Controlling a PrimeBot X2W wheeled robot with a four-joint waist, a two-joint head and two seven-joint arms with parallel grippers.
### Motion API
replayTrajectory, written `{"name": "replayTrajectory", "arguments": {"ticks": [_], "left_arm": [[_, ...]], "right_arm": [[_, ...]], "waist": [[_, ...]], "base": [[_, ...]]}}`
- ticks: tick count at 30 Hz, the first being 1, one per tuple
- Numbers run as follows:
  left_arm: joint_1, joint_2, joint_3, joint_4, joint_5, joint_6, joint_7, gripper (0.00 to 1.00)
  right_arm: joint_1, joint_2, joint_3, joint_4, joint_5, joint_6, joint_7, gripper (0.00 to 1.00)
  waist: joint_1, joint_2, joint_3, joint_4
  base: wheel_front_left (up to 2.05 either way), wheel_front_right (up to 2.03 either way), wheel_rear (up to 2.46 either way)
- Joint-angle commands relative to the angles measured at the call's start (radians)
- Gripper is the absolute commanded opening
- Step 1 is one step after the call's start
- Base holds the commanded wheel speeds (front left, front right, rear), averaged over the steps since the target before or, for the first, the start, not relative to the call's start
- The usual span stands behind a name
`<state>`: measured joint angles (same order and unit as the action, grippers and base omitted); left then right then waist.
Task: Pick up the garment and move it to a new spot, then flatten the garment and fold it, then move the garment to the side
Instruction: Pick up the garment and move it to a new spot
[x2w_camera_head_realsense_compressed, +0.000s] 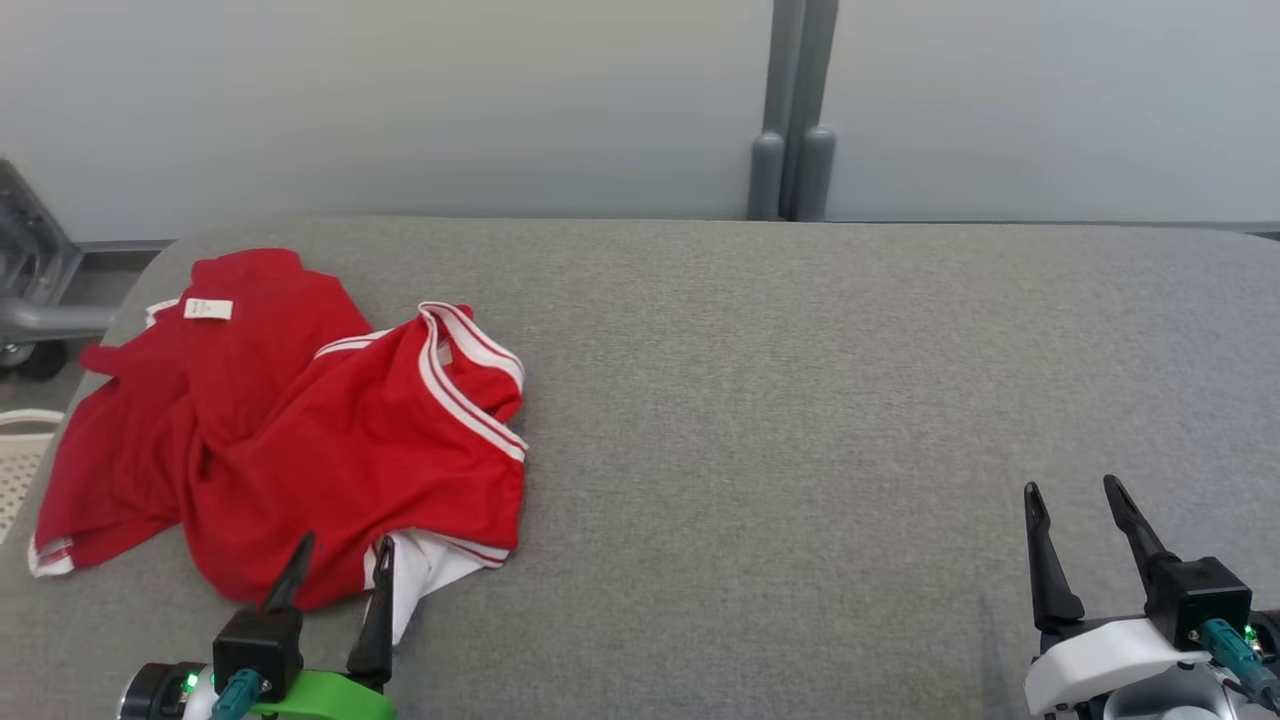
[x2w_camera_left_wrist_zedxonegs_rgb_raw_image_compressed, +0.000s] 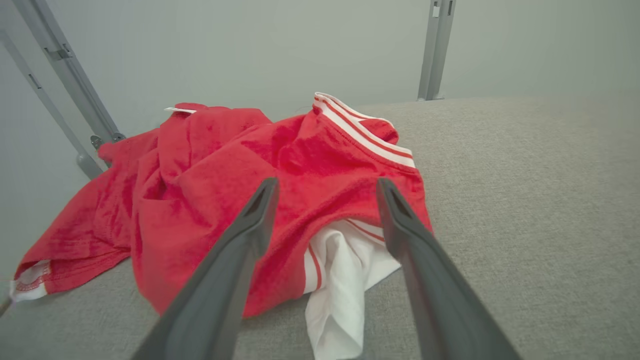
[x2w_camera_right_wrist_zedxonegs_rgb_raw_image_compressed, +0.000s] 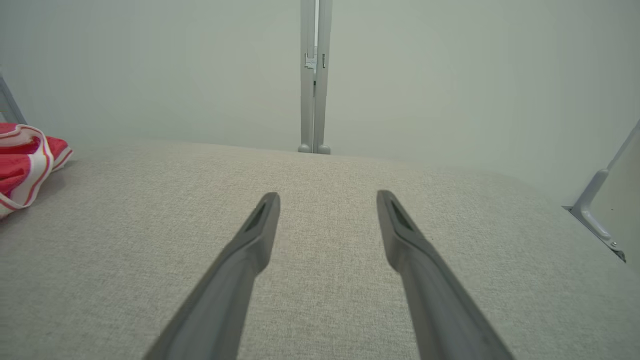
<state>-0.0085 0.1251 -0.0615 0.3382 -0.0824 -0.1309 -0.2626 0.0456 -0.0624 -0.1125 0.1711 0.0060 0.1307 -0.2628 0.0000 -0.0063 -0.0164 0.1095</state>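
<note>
Garment (x2w_camera_head_realsense_compressed: 300, 430) sits crumpled at nine o'clock on the grey counter (x2w_camera_head_realsense_compressed: 800, 400), red bulk bunched, white panel spilling out at its six o'clock edge. Nothing is flattened yet, so the pickup looks like the step in hand. Left hand (x2w_camera_head_realsense_compressed: 345, 548) at seven o'clock, fingers spread, low and level, tips at that near hem, gripping nothing; contact I can't tell. Right hand (x2w_camera_head_realsense_compressed: 1071, 487) at five o'clock, fingers spread too, over bare counter, well apart from the garment.

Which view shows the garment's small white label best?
Head view: the label lies flat, facing the camera, on the garment. The left wrist view gives it edge-on, a sliver. The right wrist view catches the garment's striped trim.
</note>
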Motion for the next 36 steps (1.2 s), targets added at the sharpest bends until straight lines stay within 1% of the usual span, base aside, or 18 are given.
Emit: {"name": "replayTrajectory", "arguments": {"ticks": [1, 6, 9, 14, 19, 22, 26, 28, 30, 32, 35, 36], "left_arm": [[0.0, 0.003, 0.004, 0.003, 0.005, 0.002, -0.003, 1.0], [0.0, -0.005, 0.017, 0.008, 0.006, 0.005, -0.003, 1.0], [0.012, -0.002, 0.028, 0.013, 0.005, 0.005, -0.003, 1.0], [0.025, -0.005, 0.056, 0.006, -0.002, 0.007, -0.003, 1.0], [0.034, -0.015, 0.072, 0.0, -0.002, 0.005, -0.003, 1.0], [0.026, -0.025, 0.071, -0.009, -0.002, 0.004, -0.003, 1.0], [-0.038, -0.041, 0.071, -0.022, -0.03, 0.002, -0.003, 1.0], [-0.075, -0.053, 0.068, 0.021, -0.073, 0.001, -0.002, 1.0], [-0.14, -0.064, 0.052, 0.087, -0.146, 0.0, 0.033, 1.0], [-0.224, -0.069, 0.028, 0.131, -0.23, 0.0, 0.107, 1.0], [-0.303, -0.07, -0.023, 0.163, -0.331, -0.001, 0.222, 1.0], [-0.303, -0.07, -0.023, 0.163, -0.331, -0.001, 0.222, 1.0]], "right_arm": [[0.003, -0.001, 0.0, -0.002, 0.005, 0.0, -0.003, 1.0], [-0.01, 0.002, 0.022, 0.005, 0.009, 0.0, -0.003, 1.0], [-0.024, 0.004, 0.038, 0.011, 0.012, 0.0, -0.003, 1.0], [-0.037, 0.006, 0.063, 0.02, 0.017, 0.0, -0.003, 1.0], [-0.036, 0.008, 0.075, 0.022, 0.017, 0.0, -0.003, 1.0], [-0.033, 0.007, 0.07, 0.024, 0.019, 0.0, -0.003, 1.0], [-0.06, -0.007, 0.057, 0.013, 0.004, 0.0, -0.003, 1.0], [-0.071, -0.018, 0.051, 0.009, -0.002, 0.0, -0.003, 1.0], [-0.088, -0.03, 0.043, 0.006, -0.009, 0.0, -0.003, 1.0], [-0.107, -0.04, 0.039, 0.004, -0.012, 0.0, -0.003, 1.0], [-0.128, -0.05, 0.041, 0.003, -0.02, 0.0, -0.003, 1.0], [-0.128, -0.05, 0.041, 0.003, -0.02, 0.0, -0.003, 1.0]], "waist": [[0.0, 0.0063, -0.003, 0.089], [0.0, 0.0063, -0.005, 0.23], [0.0, 0.0063, -0.006, 0.298], [0.0, 0.0063, -0.004, 0.363], [0.0, 0.0063, 0.003, 0.373], [0.0, 0.0063, 0.019, 0.358], [0.0, 0.0063, 0.076, 0.335], [0.0, 0.0063, 0.111, 0.326], [0.0, 0.0063, 0.147, 0.318], [0.0, 0.0063, 0.182, 0.311], [0.0, 0.0063, 0.221, 0.302], [0.0, 0.0063, 0.221, 0.302]], "base": [[0.0, 0.0, 0.0], [0.0, 0.0, 0.0], [0.0, 0.0, 0.0], [0.0, 0.0, 0.0], [0.0, 0.0, 0.0], [0.0, 0.0, 0.0], [0.0, 0.0, 0.0], [0.0, 0.0, 0.0], [0.0, 0.0, 0.0], [0.0, 0.0, 0.0], [0.0, 0.0, 0.0], [0.0, 0.0, 0.0]]}}
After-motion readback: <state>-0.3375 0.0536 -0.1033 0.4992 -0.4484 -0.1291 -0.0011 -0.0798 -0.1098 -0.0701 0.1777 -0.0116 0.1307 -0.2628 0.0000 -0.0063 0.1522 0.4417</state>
